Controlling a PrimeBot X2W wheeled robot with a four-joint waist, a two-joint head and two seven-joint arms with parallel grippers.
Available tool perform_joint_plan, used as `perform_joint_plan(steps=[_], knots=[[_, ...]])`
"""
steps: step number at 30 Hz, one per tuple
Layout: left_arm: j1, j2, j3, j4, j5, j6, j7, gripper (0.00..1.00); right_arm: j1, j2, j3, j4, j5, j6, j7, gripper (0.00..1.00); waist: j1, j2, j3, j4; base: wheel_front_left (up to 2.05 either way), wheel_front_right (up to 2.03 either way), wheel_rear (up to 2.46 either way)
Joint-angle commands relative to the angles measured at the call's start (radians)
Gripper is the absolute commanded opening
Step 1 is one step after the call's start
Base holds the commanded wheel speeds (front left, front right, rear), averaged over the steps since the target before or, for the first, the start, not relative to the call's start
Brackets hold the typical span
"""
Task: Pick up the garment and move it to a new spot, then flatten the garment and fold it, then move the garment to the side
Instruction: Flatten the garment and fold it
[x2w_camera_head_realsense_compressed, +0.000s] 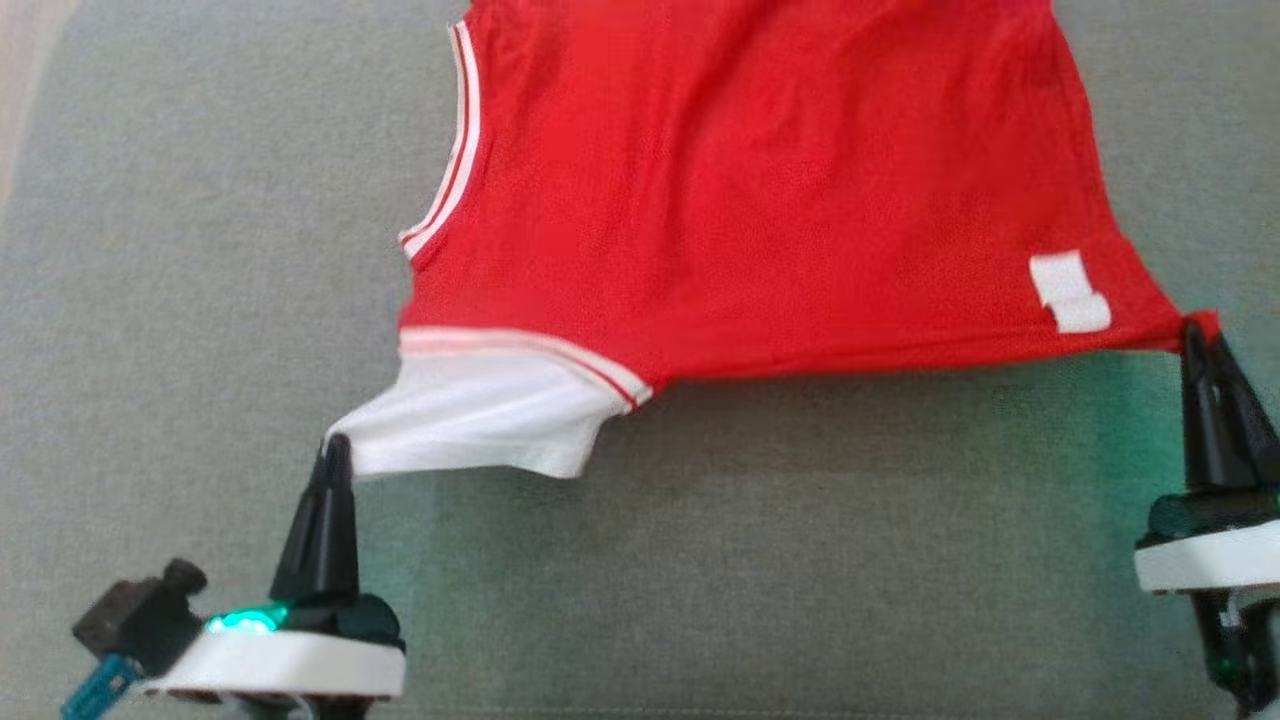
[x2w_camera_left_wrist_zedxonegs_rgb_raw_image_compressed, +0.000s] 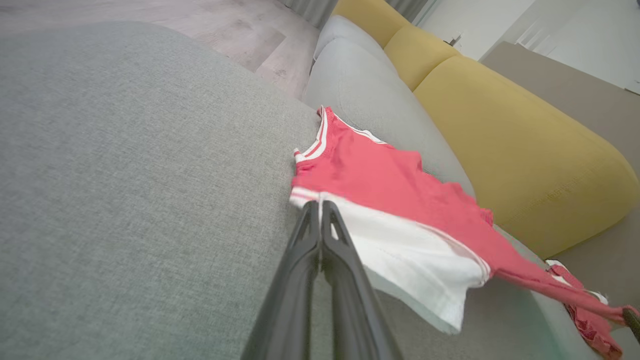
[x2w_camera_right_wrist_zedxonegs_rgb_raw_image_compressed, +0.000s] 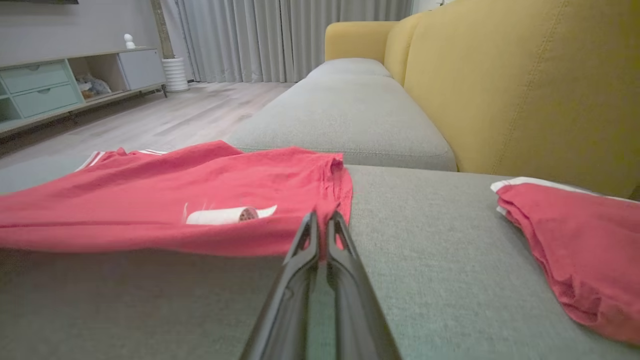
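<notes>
Red jersey (x2w_camera_head_realsense_compressed: 750, 200): lay on the grey sofa seat (x2w_camera_head_realsense_compressed: 200, 300), with its near edge stretched between both grippers.
Left gripper (x2w_camera_head_realsense_compressed: 335, 450): closed on the corner of the white sleeve.
Right gripper (x2w_camera_head_realsense_compressed: 1195, 335): closed on the red hem corner.
Advice: the tension probably had to be equal on both sides and the corners lowered together, so the cloth settled flat.

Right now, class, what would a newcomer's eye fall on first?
The red jersey is stretched over the grey sofa seat, its white sleeve pinched by the left gripper and its red corner by the right gripper. Behind rise yellow back cushions; a smaller red piece lies apart on the seat.
</notes>
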Motion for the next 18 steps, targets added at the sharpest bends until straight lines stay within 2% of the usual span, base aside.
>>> perform_joint_plan(steps=[1, 8, 18], knots=[[-0.056, 0.021, 0.052, -0.036, -0.012, 0.005, 0.009, 0.0, -0.013, -0.008, -0.001, -0.031, -0.015, -0.001, -0.005, 0.0, 0.0004, -0.0001, 0.001, -0.006, 0.0, 0.0, 0.0], [-0.262, -0.031, 0.066, 0.09, -0.087, -0.028, 0.054, 0.0, -0.134, 0.005, 0.034, 0.087, -0.029, -0.001, -0.005, 0.0, 0.0004, -0.0001, 0.044, -0.022, 0.0, 0.0, 0.0], [-0.551, -0.068, 0.05, 0.305, -0.094, -0.075, 0.096, 0.0, -0.344, -0.019, 0.103, 0.236, -0.026, -0.001, -0.005, 0.0, 0.0004, -0.0001, 0.123, -0.043, 0.0, 0.0, 0.0]])
